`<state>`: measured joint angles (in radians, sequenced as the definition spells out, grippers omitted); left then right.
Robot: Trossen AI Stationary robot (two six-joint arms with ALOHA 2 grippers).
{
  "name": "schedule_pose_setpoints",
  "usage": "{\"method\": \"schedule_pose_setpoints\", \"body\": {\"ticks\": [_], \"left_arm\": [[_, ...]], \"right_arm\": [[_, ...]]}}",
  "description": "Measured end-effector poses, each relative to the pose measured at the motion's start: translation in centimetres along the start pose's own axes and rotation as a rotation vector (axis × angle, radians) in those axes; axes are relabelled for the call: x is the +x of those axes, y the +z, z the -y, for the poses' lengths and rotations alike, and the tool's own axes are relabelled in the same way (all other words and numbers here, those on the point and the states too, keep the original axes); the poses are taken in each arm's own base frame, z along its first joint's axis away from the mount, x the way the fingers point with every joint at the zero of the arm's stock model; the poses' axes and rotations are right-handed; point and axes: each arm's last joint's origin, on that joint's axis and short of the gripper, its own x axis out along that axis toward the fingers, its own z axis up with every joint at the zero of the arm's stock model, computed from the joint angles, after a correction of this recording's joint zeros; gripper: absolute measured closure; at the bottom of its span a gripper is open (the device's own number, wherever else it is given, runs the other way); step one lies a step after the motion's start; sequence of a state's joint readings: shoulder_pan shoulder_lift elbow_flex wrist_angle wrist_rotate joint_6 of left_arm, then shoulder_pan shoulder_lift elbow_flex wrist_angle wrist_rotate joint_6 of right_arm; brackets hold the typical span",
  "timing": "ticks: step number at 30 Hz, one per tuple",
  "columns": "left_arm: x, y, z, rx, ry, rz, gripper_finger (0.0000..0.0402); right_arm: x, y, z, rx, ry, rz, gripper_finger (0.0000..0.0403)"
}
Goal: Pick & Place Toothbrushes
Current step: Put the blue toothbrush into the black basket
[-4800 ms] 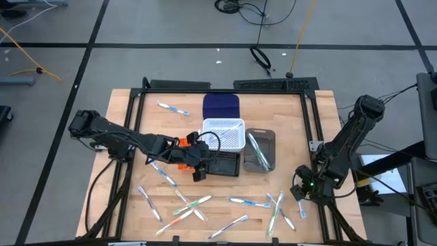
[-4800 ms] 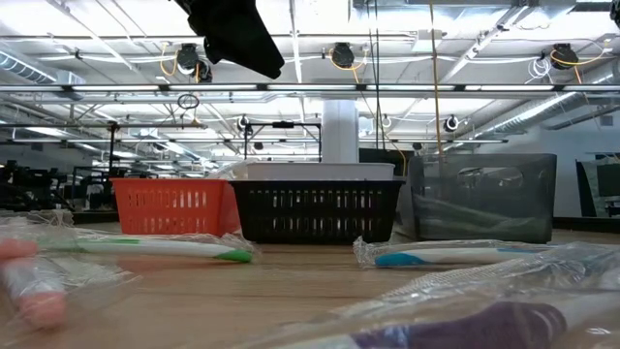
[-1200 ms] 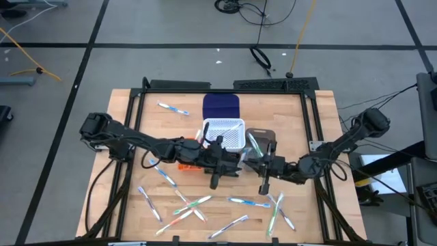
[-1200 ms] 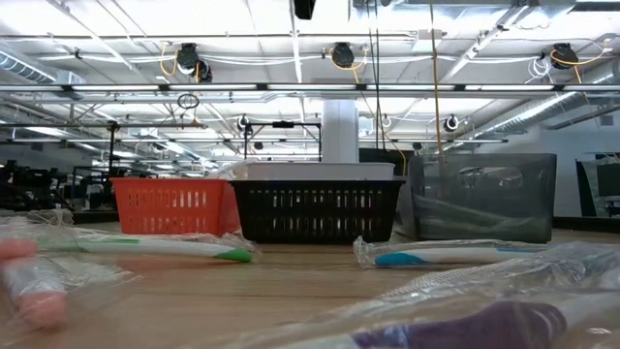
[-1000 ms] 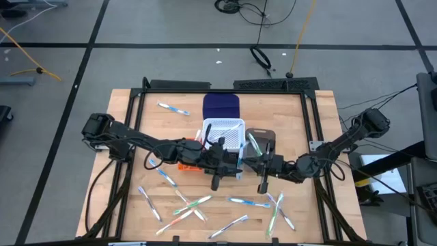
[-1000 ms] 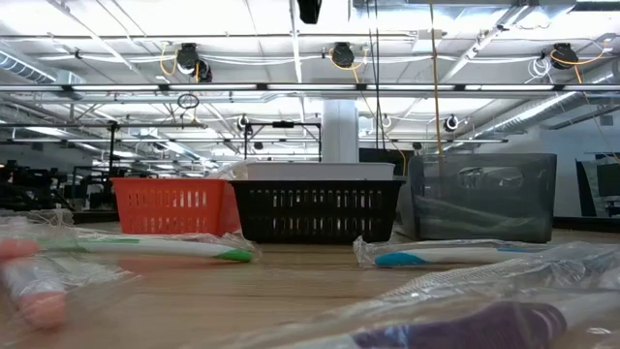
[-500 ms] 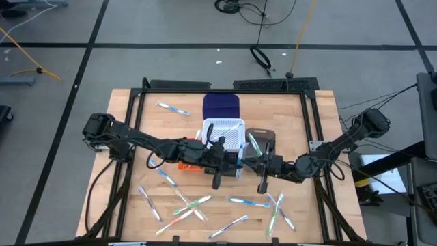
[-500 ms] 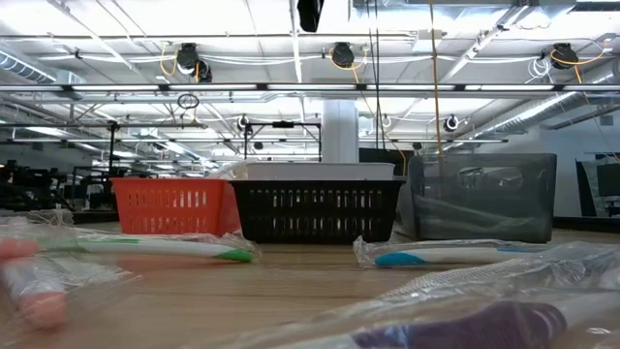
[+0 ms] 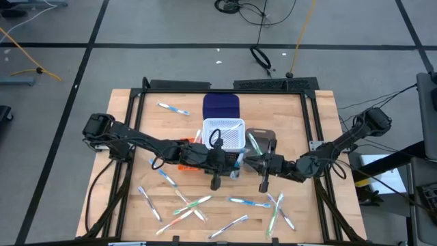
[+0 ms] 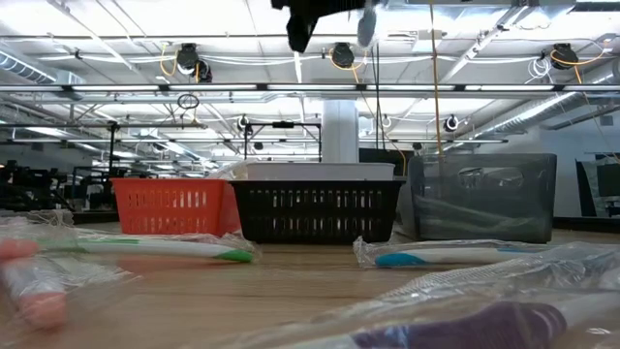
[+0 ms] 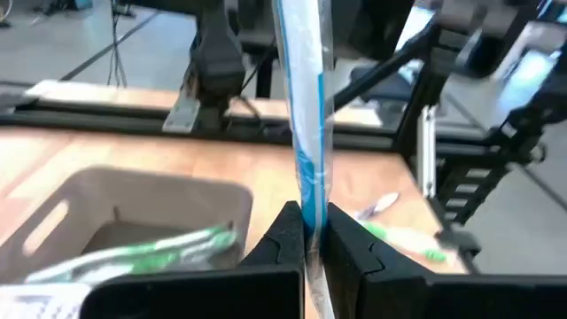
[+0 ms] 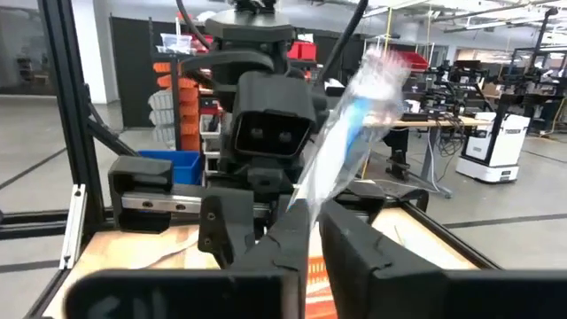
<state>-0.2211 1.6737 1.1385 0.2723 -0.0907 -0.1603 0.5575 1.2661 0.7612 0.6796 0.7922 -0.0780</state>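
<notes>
One toothbrush (image 9: 238,159), blue and white in a clear wrapper, is held in the air above the bins between my two grippers. My left gripper (image 9: 231,161) reaches in from the table's left and is shut on it. My right gripper (image 9: 247,162) comes from the table's right and is also shut on it. The low view shows only a dark gripper (image 10: 300,21) and the pale toothbrush end (image 10: 366,23) at its top edge. Several more wrapped toothbrushes (image 9: 198,203) lie flat on the near half of the table, and one (image 9: 172,108) lies at the far left. My left gripper pinches the wrapped toothbrush (image 11: 307,199) between its two fingers (image 11: 285,232), coming roughly level from the table's left. The toothbrush runs on beyond the fingertips, lifted clear of table and bins. My right gripper has the toothbrush's lower end (image 12: 312,190) between its two fingers (image 12: 288,235), reaching in from the table's right. The rest of the toothbrush slants away from the fingertips in front of the left wrist, clear of everything below.
A white bin (image 9: 224,133) and a blue bin (image 9: 221,106) stand at the table's middle. A grey bin (image 9: 260,147) holding green toothbrushes is to their right. An orange bin (image 9: 181,165) and a black bin (image 10: 315,211) are partly under my left arm.
My left gripper has shifted a little toward the table's near edge and toward my right gripper, and now meets the toothbrush that the right gripper holds. In the low view the gripper at the top edge has moved up and to the right, and the toothbrush's pale end now shows beside it.
</notes>
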Motion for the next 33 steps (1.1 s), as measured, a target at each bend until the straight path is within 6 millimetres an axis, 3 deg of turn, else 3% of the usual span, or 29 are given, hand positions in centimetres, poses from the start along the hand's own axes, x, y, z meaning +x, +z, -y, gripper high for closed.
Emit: {"method": "schedule_pose_setpoints", "body": {"ticks": [12,23,33], "left_arm": [[-1.2,-1.2,-0.4,0.012,0.135,-0.192,0.0394],[-1.8,-2.8,-1.1,0.001,0.32,-0.331,0.0394],[-0.4,-5.5,-1.7,-0.002,0.414,-0.43,0.0394]], "right_arm": [[-1.5,-0.3,0.4,0.028,0.013,-0.125,0.0292],[-2.5,-1.8,-0.7,0.065,0.054,-0.235,0.03],[-2.8,-2.6,-1.5,0.064,0.076,-0.258,0.0301]]}}
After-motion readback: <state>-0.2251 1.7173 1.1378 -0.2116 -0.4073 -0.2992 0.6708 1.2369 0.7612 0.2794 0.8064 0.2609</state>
